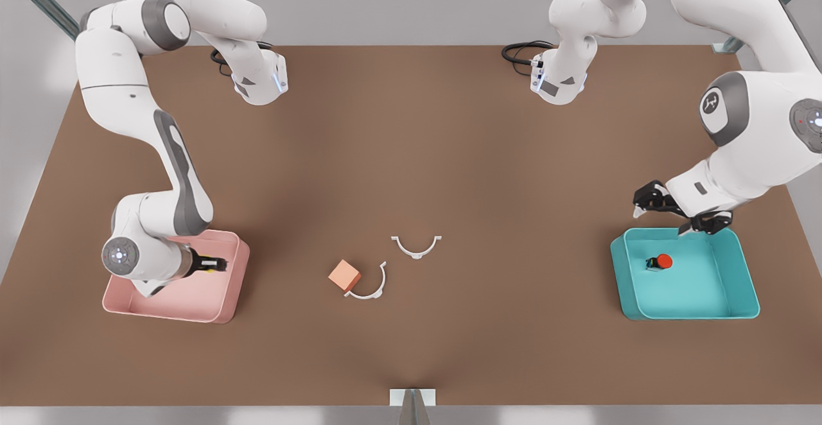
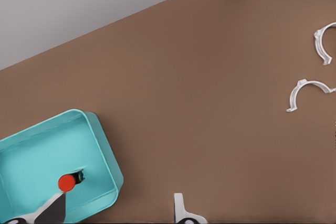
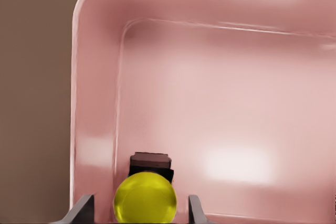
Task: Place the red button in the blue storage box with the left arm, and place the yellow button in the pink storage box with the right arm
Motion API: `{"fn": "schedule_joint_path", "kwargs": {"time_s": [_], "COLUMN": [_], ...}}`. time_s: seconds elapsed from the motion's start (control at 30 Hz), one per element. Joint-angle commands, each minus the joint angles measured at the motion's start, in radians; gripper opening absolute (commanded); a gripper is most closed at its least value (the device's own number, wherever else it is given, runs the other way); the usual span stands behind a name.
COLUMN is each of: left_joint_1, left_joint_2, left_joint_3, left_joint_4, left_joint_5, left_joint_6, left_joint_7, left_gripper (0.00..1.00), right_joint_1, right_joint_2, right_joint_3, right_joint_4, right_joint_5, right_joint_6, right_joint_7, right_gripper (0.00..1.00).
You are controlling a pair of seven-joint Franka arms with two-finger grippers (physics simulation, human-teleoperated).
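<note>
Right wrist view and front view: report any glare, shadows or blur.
Right wrist view: soft white glare patches on the pink storage box floor; the yellow button cap sits close and looks soft. Front view: even light, faint shadows beside the salmon cube and the blue storage box.

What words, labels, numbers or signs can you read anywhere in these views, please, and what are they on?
No readable words or numbers appear.
A small white emblem on a grey arm joint: a logo shape, not legible as text.
The red button, blue box, yellow button, pink box, cube and white clips carry no markings.
</note>
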Motion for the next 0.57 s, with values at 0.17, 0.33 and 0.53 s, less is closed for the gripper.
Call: {"fn": "schedule_joint_path", "kwargs": {"time_s": [0.17,0.33,0.53], "left_joint_1": [0.000,0.000,0.000], "left_joint_2": [0.001,-0.002,-0.001], "left_joint_3": [0.000,0.000,0.000], "left_joint_4": [0.001,0.001,0.001], "left_joint_5": [0.007,0.007,0.009], "left_joint_6": [-0.087,-0.088,-0.096], "left_joint_7": [-0.313,-0.313,-0.311], "left_gripper": [1.00,1.00,1.00], "right_joint_1": [0.004,0.001,-0.034], "right_joint_2": [-0.048,-0.327,-0.504], "right_joint_3": [0.014,0.062,0.140], "right_joint_4": [0.089,0.108,-0.063], "right_joint_5": [-0.002,0.006,0.167], "right_joint_6": [0.002,-0.238,-0.217], "right_joint_7": [-0.195,-0.097,0.020], "right_gripper": [1.00,1.00,1.00]}}
